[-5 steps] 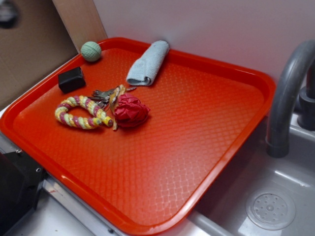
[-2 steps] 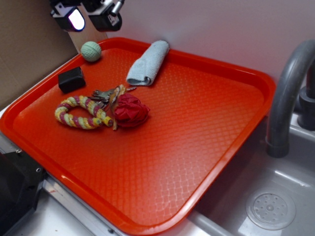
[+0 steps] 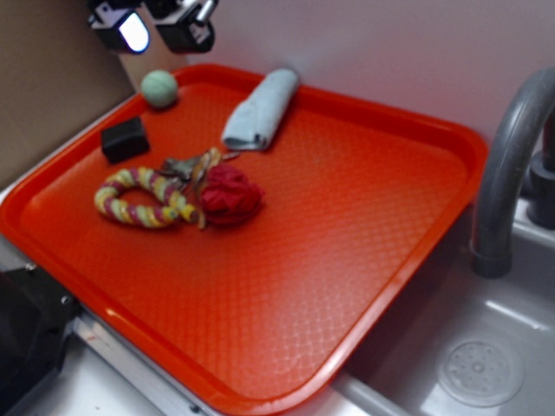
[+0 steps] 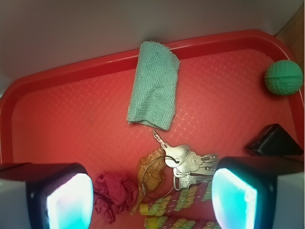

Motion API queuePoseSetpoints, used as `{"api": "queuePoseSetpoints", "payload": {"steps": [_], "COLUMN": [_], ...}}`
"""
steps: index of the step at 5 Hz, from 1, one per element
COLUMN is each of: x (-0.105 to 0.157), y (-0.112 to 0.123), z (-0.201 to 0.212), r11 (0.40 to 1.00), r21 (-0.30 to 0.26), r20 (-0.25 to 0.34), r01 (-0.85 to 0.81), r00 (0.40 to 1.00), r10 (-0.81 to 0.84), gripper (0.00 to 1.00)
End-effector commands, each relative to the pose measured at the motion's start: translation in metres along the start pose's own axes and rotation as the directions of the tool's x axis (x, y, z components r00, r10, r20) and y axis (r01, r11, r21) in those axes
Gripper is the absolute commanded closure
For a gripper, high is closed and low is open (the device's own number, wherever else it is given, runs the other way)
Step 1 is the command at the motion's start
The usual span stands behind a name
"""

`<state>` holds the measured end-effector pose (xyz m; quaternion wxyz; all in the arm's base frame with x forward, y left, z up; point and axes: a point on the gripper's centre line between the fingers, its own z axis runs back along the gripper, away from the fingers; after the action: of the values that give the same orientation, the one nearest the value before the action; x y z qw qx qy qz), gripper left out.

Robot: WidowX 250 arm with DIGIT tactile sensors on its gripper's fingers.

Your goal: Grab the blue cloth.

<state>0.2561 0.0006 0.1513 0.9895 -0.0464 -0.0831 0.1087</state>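
A: Where is the blue cloth point(image 3: 259, 109), and how does it lie?

B: At the far side of the red tray point(image 3: 364, 225), about twelve o'clock from the tray's middle in the exterior view. Its long axis runs from roughly one o'clock, where the narrow end rests against the far rim, down to seven o'clock, where the wider folded end lies flat on the tray floor. In the wrist view the cloth point(image 4: 154, 85) stands nearly straight up and down, top end on the rim.

A: What lies nearest it?

B: At about seven o'clock from its lower end, close by but apart, a bunch of keys point(image 4: 187, 162). Beyond them the red fabric ball point(image 3: 230, 196), close to the yellow and pink rope ring point(image 3: 141, 198). At nine o'clock from the cloth, the green ball point(image 3: 159, 88) in the tray's corner, and below it the black block point(image 3: 123, 139).

A: And the gripper?

B: The gripper point(image 3: 153, 27) hangs above the tray's far left corner, at ten o'clock from the cloth and clear of it. Its fingers point(image 4: 233, 193) are spread wide apart, holding nothing.
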Motion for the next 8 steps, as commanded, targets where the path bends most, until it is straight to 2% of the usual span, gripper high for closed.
{"api": "queuePoseSetpoints", "payload": {"steps": [1,2,3,4,5,6,7,8], "x": [0.050,0.062,0.069,0.064,0.061,0.064,0.073,0.073], "y": [-0.016,-0.017,-0.011,-0.012,-0.012,-0.004,0.004,0.006], "z": [-0.027,-0.053,-0.083,-0.089,-0.100,-0.118,-0.133,-0.129], "r11": [0.997,0.994,0.995,0.993,0.992,0.988,0.986,0.990], "r21": [-0.058,-0.063,-0.010,0.004,0.045,0.125,0.156,0.130], "r20": [0.082,0.079,0.027,0.024,0.027,0.059,0.056,0.052], "r01": [0.044,0.091,0.097,0.117,0.116,0.088,0.057,0.058], "r00": [0.996,0.993,0.995,0.993,0.993,0.994,0.996,0.997], "r10": [-0.039,-0.086,-0.097,-0.117,-0.118,-0.096,-0.066,-0.065], "gripper": [0.00,0.00,0.00,0.00,0.05,1.00,1.00,1.00]}}
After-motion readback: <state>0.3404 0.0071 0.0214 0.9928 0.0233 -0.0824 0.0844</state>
